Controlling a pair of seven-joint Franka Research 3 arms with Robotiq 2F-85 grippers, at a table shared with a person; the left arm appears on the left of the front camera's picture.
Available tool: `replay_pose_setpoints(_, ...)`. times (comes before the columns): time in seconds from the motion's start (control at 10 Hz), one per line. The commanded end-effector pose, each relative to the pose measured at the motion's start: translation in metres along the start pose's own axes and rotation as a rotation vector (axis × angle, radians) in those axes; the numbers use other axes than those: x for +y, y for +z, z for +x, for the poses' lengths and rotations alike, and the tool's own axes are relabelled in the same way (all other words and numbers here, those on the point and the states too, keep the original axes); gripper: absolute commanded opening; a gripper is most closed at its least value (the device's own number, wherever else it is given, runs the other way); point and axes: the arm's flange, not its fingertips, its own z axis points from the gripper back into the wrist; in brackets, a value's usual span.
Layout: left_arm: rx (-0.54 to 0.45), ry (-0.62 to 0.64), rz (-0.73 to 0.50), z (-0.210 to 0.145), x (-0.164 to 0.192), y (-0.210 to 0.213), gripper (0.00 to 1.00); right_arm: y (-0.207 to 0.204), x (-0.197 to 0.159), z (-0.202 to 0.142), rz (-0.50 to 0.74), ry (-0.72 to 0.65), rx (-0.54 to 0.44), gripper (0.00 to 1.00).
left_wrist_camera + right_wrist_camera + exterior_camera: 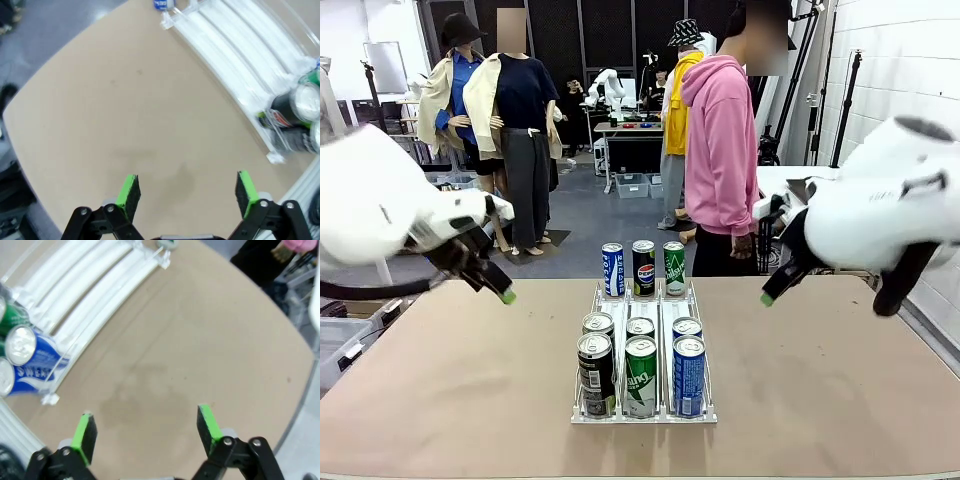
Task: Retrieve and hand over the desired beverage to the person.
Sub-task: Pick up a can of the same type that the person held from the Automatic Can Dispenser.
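Closest to the camera, three slim metal cans stand upright at the near end of a clear plastic rack (pixel 643 417): a black can (pixel 596 372) on the left, a green can (pixel 641 375) in the middle and a blue can (pixel 688 374) on the right, each with a shiny silver lid. Thin see-through walls split the rack into three straight lanes. A second row of cans (pixel 640 328) sits right behind the first. At the rack's far end stand three more: a blue-and-white can (pixel 612 270), a dark Pepsi can (pixel 644 267) and a green can (pixel 674 268). Which drink is wanted cannot be told.

The desk (pixel 470 400) is flat, matte and tan, with faint darker smudges.

The left fingers (pixel 129 195), black with green pads, hang above the desk to the left of the rack and are spread wide around only air. The right fingers (pixel 85 435) hang to its right, spread the same way. Smooth, rounded white shells cover both arms. Open desk lies between each pair and the rack's low side walls.

The person (pixel 720 150), in a soft pink hooded sweatshirt, stands at the far side, right of the rack, one hand (pixel 743 245) hanging low.
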Motion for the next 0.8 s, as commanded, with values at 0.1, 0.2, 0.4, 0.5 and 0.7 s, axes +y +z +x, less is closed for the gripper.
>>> replay_pose_setpoints(0.1,-0.040,0.126,-0.189,0.003,0.080,0.047,1.00,0.046,-0.064,-0.014,0.225,-0.063,-0.082,1.00)
replay_pose_setpoints(0.2,-0.080,0.171,-0.229,-0.007,0.103,0.060,1.00,0.060,-0.087,-0.030,0.313,-0.105,-0.152,1.00)
replay_pose_setpoints(0.4,-0.181,0.288,-0.293,-0.036,0.143,0.081,1.00,0.083,-0.129,-0.072,0.436,-0.201,-0.309,1.00)
replay_pose_setpoints(0.5,-0.276,0.312,-0.353,-0.053,0.158,0.093,1.00,0.095,-0.148,-0.098,0.524,-0.233,-0.410,1.00)
replay_pose_setpoints(0.7,-0.451,0.390,-0.477,-0.082,0.184,0.110,1.00,0.109,-0.168,-0.134,0.659,-0.238,-0.575,1.00)
